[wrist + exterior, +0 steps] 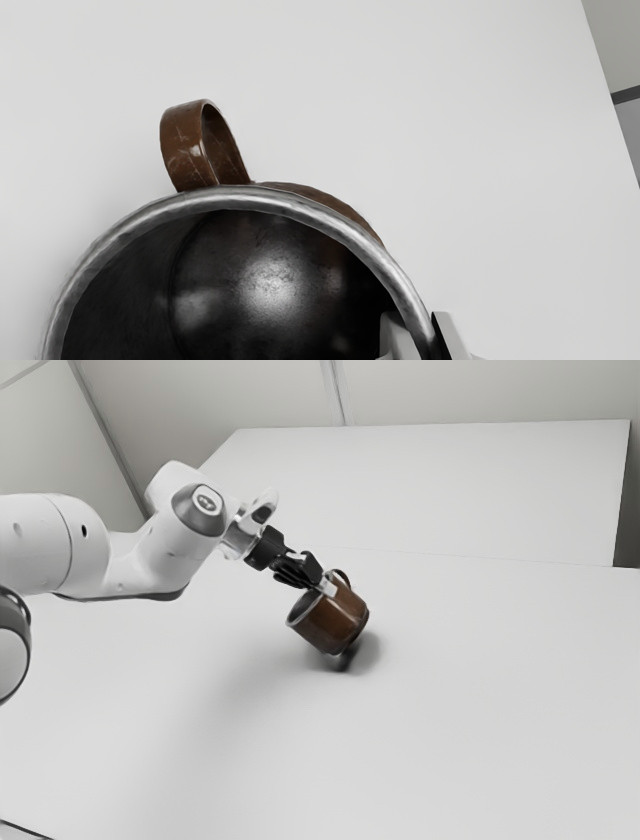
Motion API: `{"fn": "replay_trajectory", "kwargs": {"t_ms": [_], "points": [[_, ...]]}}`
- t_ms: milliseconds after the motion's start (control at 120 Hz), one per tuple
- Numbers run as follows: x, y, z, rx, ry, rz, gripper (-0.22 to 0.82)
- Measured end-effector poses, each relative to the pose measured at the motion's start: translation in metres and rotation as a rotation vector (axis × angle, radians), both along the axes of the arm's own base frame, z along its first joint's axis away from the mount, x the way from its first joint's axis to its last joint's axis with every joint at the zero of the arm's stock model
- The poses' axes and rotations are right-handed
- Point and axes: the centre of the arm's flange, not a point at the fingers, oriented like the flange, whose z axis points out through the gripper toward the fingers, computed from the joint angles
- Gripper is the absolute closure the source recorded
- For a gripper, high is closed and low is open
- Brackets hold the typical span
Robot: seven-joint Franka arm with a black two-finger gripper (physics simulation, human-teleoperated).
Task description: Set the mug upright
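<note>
In the exterior view my gripper is shut on the wall of the brown mug, which hangs tilted, its mouth toward the arm and its base toward the exterior view's right. A dark shadow lies just under it, and I cannot tell whether its lower edge touches the table. In the wrist view the mug's silver rim and dark inside face the camera. The gripper pinches the rim, one finger inside the mug and the other outside. The brown handle stands out from the side, away from the fingers.
The white table spreads around and beneath the mug. Beyond it, toward the back of the exterior view, is another pale flat surface with walls behind. One table edge shows in the wrist view.
</note>
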Motion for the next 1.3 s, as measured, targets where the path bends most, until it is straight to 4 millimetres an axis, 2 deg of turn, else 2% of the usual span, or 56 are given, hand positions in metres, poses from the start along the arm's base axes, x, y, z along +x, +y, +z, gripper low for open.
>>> {"fn": "replay_trajectory", "kwargs": {"t_ms": [167,592,767,1042,1300], "points": [[-0.004,-0.008,0.007,0.142,0.028,0.028,0.79],[-0.043,-0.024,0.024,0.486,0.136,0.133,0.79],[-0.05,-0.023,0.017,0.578,0.219,0.214,0.79],[-0.056,-0.01,0.006,0.726,0.301,0.334,0.79],[-0.066,-0.021,-0.01,0.836,0.366,0.396,0.79]]}}
